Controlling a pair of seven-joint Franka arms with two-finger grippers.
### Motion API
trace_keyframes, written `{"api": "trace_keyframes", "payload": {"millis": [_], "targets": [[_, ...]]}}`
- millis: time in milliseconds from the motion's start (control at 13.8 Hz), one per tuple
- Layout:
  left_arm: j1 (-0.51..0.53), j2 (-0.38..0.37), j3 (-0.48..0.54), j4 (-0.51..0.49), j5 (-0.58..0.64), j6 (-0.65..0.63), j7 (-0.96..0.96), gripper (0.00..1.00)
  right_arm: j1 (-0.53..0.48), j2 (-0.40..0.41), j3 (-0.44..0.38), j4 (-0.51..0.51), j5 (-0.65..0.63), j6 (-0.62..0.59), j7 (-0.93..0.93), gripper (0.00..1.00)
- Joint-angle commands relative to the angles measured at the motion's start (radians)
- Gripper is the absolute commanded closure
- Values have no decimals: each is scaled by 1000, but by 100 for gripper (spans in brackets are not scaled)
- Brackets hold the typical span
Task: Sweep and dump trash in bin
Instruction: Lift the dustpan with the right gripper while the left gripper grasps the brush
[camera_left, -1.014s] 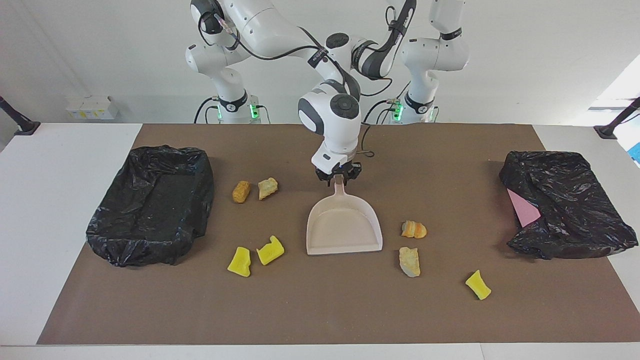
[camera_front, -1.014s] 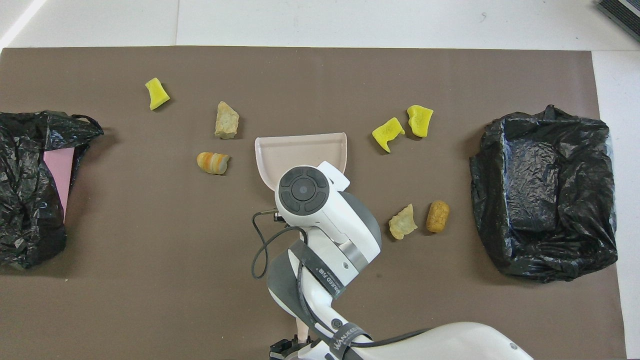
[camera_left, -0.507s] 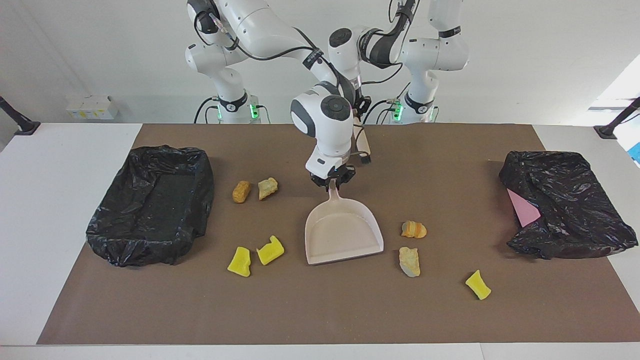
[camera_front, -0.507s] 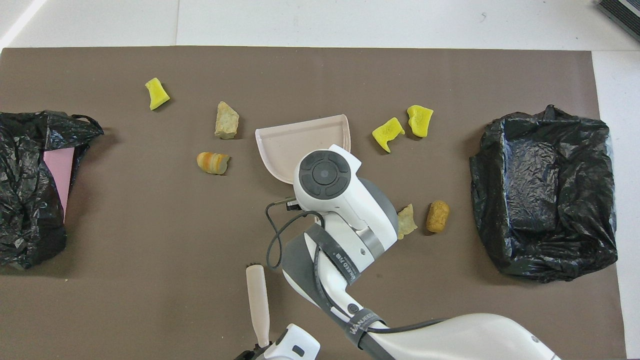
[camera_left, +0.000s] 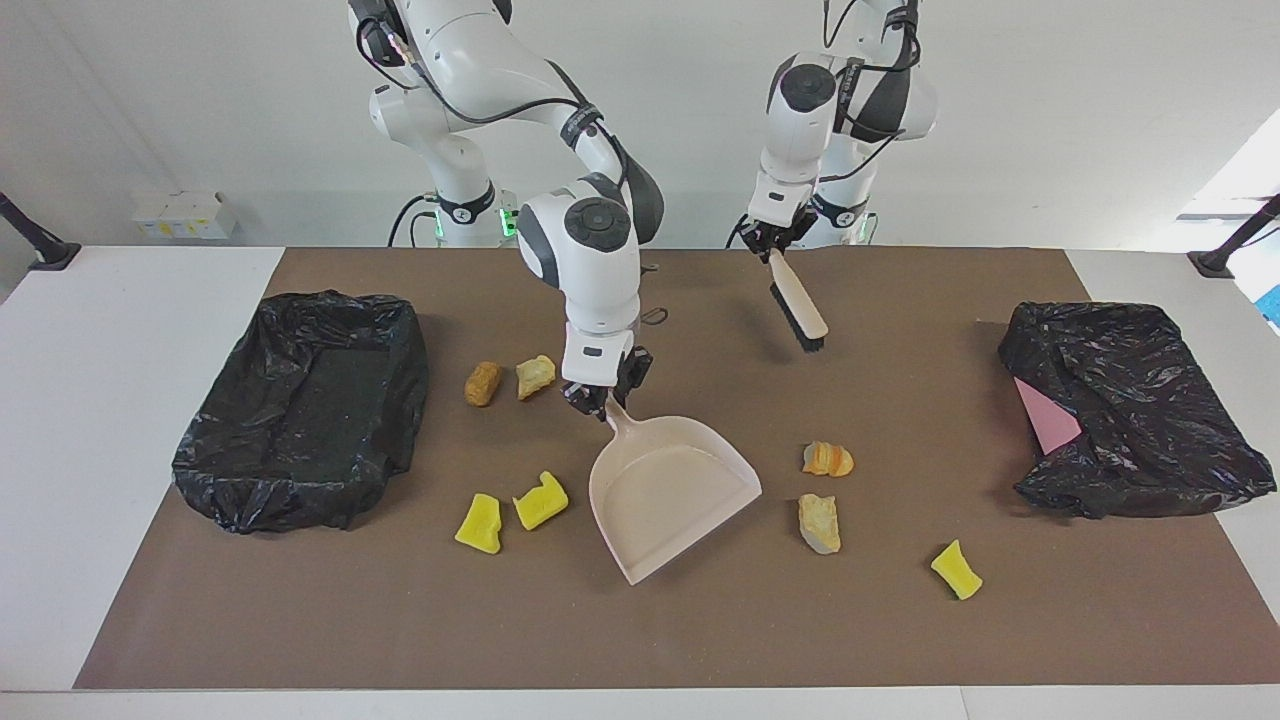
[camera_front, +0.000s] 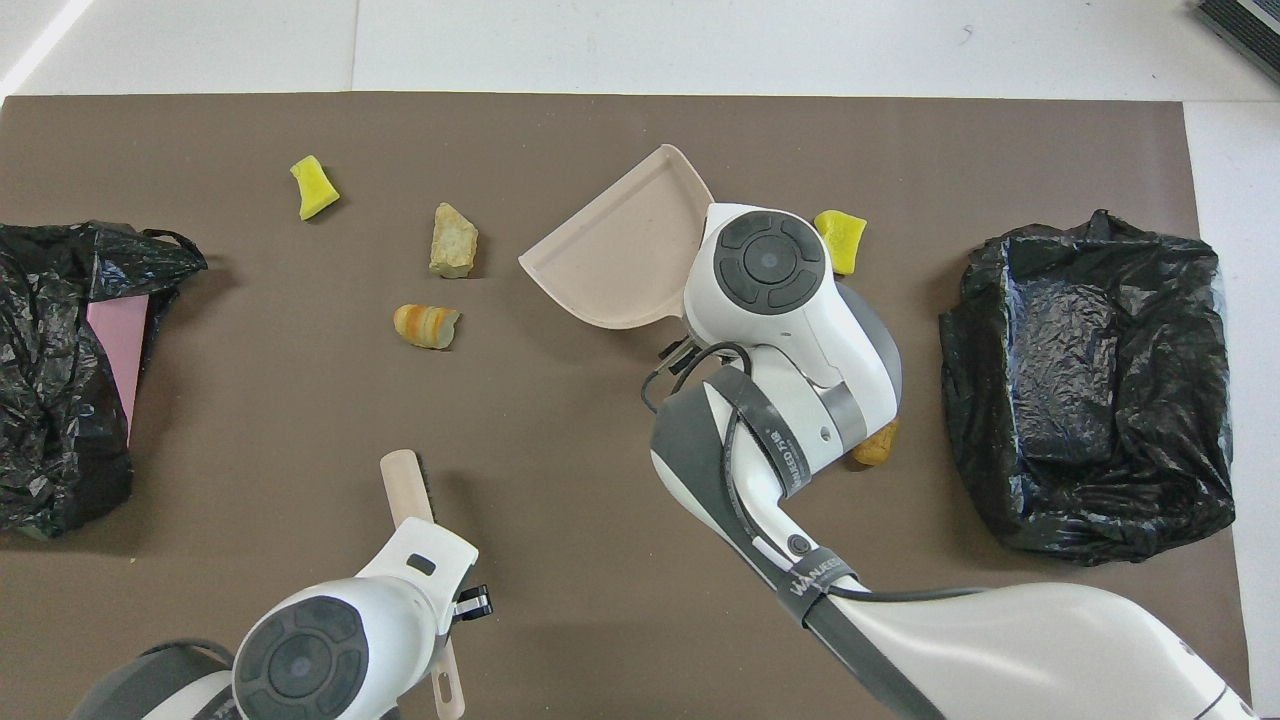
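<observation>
— Trash first: where does it lie?

— Seven scraps, all on the brown mat (camera_left: 900, 640), none in a bin. Starting from the right arm's end of the table, a black-lined bin (camera_left: 300, 410) stands open. Beside it sit an orange-brown lump (camera_left: 482, 383) and a tan lump (camera_left: 535, 376), close together. Farther from the robots are two yellow chunks (camera_left: 479, 523) (camera_left: 540, 500), almost touching.

— And the right gripper?

— The right gripper (camera_left: 600, 395) is clamped on the handle of the beige dustpan (camera_left: 670, 490), just beside the tan lump. The pan's mouth is turned away from the robots and toward the left arm's end. Whether its lip rests on the mat, I cannot tell.

— Then the left one?

— The left gripper (camera_left: 768, 240) is closed on a brush (camera_left: 800, 305), which hangs slanted over bare mat.

— What comes after that?

— A striped orange lump (camera_left: 828, 459), a pale tan lump (camera_left: 819, 523) farther from the robots, and a lone yellow chunk (camera_left: 957, 569) farther again. Last, at the left arm's end, is a second black bag (camera_left: 1130, 410) with something pink (camera_left: 1045, 420) showing.
</observation>
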Motion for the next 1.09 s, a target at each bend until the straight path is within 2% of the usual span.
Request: {"api": "trace_keyframes", "payload": {"millis": [0,145,290,507,652,797,1014], "targets": [[29,95,-3,84,37,30,87,100,-30,51,9,88,-38,-78,-239,100],[0,198,150,165,122,36,157,100,-29,89,9,157,-82,-132,-318,100],[-44,287,293,254,136,34,271,100,-35,106,10,188,-113,-148,-407,100],[-78,394,422,395,234,22,417,100,-47,167,9,263,-119,-166,-553,100],[-89,465,480,493,254,13,536,100,-41,190,9,291,-139,-174,-562,100],[-89,545,532,587,274,7,633,100,-30,258,10,378,-141,-193,-562,100],[-78,656,585,720,309,17,756,100,-14,275,15,389,-153,-214,-570,100]]}}
